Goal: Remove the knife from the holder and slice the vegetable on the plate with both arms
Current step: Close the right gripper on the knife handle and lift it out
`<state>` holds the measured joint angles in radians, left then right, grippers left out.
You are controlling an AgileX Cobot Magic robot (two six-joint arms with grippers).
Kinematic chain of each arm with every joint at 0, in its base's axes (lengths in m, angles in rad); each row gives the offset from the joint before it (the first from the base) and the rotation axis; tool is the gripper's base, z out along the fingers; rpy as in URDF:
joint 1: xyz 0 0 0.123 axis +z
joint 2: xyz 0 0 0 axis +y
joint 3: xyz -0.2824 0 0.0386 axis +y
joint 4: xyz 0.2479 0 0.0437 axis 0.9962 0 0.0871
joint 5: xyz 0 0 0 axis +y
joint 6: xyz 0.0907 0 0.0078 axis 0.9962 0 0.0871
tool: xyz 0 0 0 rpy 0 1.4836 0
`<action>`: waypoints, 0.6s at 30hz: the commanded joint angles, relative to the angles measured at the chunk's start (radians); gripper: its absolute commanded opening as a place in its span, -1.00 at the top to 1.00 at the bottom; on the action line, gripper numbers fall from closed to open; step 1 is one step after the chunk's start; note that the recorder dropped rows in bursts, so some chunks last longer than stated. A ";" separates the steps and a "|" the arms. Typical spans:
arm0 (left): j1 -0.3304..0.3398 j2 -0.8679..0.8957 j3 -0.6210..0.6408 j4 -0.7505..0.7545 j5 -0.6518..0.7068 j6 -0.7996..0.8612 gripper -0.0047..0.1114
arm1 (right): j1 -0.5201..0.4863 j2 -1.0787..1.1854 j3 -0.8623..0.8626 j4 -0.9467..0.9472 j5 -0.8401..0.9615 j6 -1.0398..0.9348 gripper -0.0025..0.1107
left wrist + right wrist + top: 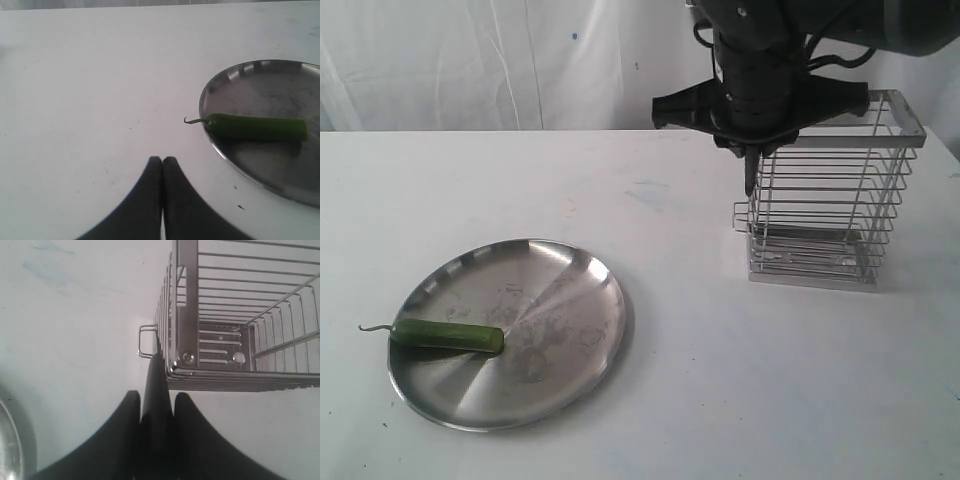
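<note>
**A:** What have you got hold of?

**B:** My right gripper (pixel 750 150) is pinched on the black handle of the knife (pixel 750 180), a finger pressed to each side. My left gripper (pixel 162 161) is squeezed finger against finger, with nothing between them.

**A:** Where does the knife sit?

**B:** It hangs point down at the 9 o'clock side of the rack (pixel 840 190), just beside the wires and by the small side loop (pixel 740 215). I can't tell whether the tip is inside that loop.

**A:** What crowds it?

**B:** The rack's flat rim and corner post stand right next to the blade.

**A:** And the rest?

**B:** The rack is at 2 o'clock on the table (pixel 740 380) and the plate (pixel 570 320) is at 7 o'clock. They are well apart, with bare white tabletop between them. The pepper (pixel 448 335) lies at the plate's 9 o'clock, its curled stem poking out over the rim. My left gripper hovers over bare table near that stem. A white cloth (pixel 470 60) hangs behind.
</note>
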<state>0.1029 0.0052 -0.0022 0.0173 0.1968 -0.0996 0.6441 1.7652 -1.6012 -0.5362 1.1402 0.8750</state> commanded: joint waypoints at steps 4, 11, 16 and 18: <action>-0.007 -0.005 0.002 -0.004 -0.001 0.000 0.92 | -0.008 -0.095 -0.003 0.031 0.022 -0.030 0.95; -0.007 -0.005 0.002 -0.004 -0.001 0.000 0.92 | -0.006 -0.200 -0.003 0.073 0.020 -0.061 0.95; -0.007 -0.005 0.002 -0.004 -0.001 0.000 0.92 | -0.006 -0.275 -0.003 0.213 -0.012 -0.180 0.95; -0.007 -0.005 0.002 -0.004 -0.001 0.000 0.92 | -0.006 -0.298 -0.003 0.277 -0.049 -0.235 0.95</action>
<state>0.1029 0.0052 -0.0022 0.0173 0.1968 -0.0996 0.6441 1.5050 -1.6012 -0.3360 1.1384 0.7259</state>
